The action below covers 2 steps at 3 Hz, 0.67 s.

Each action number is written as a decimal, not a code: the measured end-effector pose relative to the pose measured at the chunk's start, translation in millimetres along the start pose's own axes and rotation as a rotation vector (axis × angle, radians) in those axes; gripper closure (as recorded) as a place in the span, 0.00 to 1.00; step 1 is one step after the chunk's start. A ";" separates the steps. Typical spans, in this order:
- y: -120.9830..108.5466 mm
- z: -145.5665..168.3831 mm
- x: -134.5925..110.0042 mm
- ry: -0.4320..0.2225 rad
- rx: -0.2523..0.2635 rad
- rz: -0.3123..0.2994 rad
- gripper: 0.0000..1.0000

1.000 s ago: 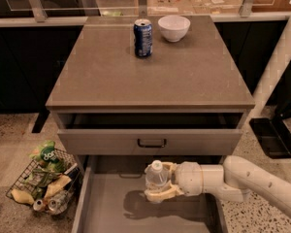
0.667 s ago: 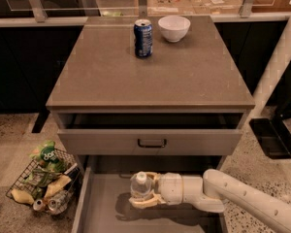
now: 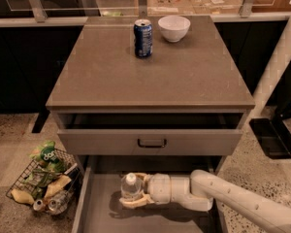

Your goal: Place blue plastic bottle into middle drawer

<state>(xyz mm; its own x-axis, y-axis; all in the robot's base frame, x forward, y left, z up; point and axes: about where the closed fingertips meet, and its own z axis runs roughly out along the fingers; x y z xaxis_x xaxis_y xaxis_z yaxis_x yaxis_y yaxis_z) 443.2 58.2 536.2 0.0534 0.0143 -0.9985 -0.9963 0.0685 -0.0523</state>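
Note:
The blue plastic bottle (image 3: 131, 187), clear with a white cap, stands upright inside the open middle drawer (image 3: 102, 215), over its pale grey floor. My gripper (image 3: 134, 191) reaches in from the right and is shut on the bottle, one finger behind it and one in front. The white arm (image 3: 242, 203) runs off to the lower right. The bottle's lower part is hidden by the fingers.
A drawer with a small black handle (image 3: 152, 142) is partly open just above. On the cabinet top stand a dark blue soda can (image 3: 143, 38) and a white bowl (image 3: 174, 28). A wire basket of items (image 3: 43, 181) sits on the floor at left.
My gripper has carried the bottle to the left inside the middle drawer, from right of centre to left of centre. Nothing else has moved.

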 end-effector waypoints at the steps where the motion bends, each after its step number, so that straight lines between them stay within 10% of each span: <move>1: 0.2 23.0 25.3 -0.019 -0.021 0.009 1.00; 2: -1.6 41.9 43.7 -0.012 -0.042 0.005 1.00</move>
<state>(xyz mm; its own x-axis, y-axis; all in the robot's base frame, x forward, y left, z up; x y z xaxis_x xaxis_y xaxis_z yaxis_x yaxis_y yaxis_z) 449.9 100.5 493.4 0.0485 0.0262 -0.9985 -0.9985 0.0262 -0.0478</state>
